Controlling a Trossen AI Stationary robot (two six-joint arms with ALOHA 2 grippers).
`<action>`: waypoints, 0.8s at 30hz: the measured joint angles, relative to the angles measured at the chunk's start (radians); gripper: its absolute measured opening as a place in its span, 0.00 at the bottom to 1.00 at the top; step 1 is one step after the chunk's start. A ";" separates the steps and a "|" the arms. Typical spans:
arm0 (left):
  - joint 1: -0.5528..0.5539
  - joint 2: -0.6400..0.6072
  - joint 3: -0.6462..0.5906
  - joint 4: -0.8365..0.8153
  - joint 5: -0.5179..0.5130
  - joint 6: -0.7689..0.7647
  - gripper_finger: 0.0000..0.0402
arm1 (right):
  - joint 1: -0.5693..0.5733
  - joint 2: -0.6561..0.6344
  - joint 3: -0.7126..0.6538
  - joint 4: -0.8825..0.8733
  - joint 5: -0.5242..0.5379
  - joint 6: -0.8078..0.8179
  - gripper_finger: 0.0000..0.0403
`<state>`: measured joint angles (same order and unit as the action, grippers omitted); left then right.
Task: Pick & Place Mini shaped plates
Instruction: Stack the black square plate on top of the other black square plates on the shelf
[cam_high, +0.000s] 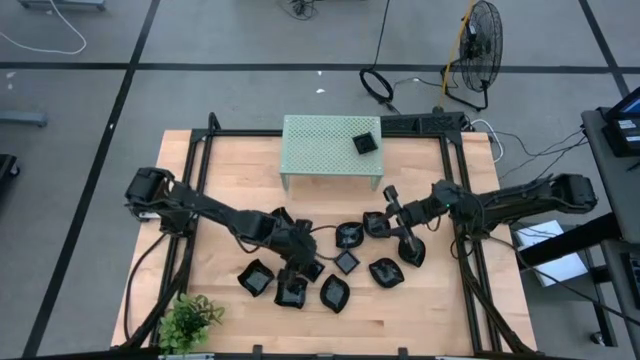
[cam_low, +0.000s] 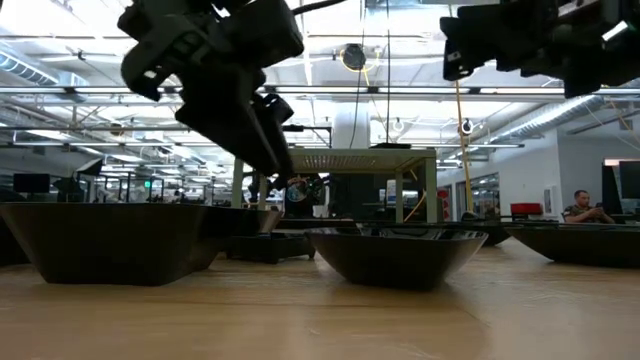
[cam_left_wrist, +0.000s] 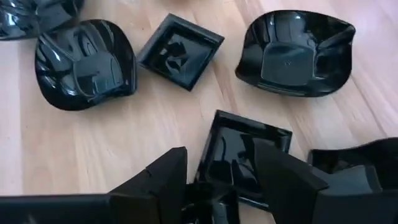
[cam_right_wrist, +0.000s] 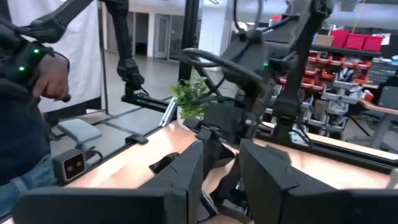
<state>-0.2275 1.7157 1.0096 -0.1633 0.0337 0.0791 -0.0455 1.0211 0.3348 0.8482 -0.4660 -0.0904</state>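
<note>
1. A square plate (cam_left_wrist: 239, 155) lies directly beneath the left pincer (cam_left_wrist: 221, 180), between its fingers.
2. A smaller square plate (cam_left_wrist: 180, 51) lies ahead of that pincer.
3. A wavy-edged plate (cam_left_wrist: 295, 53) lies beside the smaller one.
4. One plate (cam_high: 365, 144) sits on the perforated stand (cam_high: 320, 145), beyond the right pincer (cam_high: 392, 197).

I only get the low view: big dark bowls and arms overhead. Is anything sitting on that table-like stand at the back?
Observer: Yes. From above, one small black plate sits on the pale green perforated stand, near its right end.
Operator: And the arm reaching down on my left?
Observer: That is the left gripper. Its wrist view shows open fingers over a square black plate on the table.
Operator: The other arm?
Observer: The right gripper hangs above the plates right of centre.
</note>
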 joint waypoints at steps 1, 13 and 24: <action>0.003 0.000 0.000 0.016 0.002 0.005 0.48 | 0.003 0.000 0.000 0.003 0.000 0.000 0.23; 0.033 0.059 0.087 -0.072 0.141 0.113 0.48 | 0.015 0.000 -0.001 0.017 0.077 -0.009 0.23; 0.044 0.149 0.145 -0.128 0.229 0.147 0.47 | 0.015 0.001 -0.001 0.004 0.099 -0.004 0.23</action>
<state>-0.1838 1.8643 1.1549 -0.2915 0.2628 0.2260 -0.0307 1.0218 0.3336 0.8524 -0.3668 -0.0948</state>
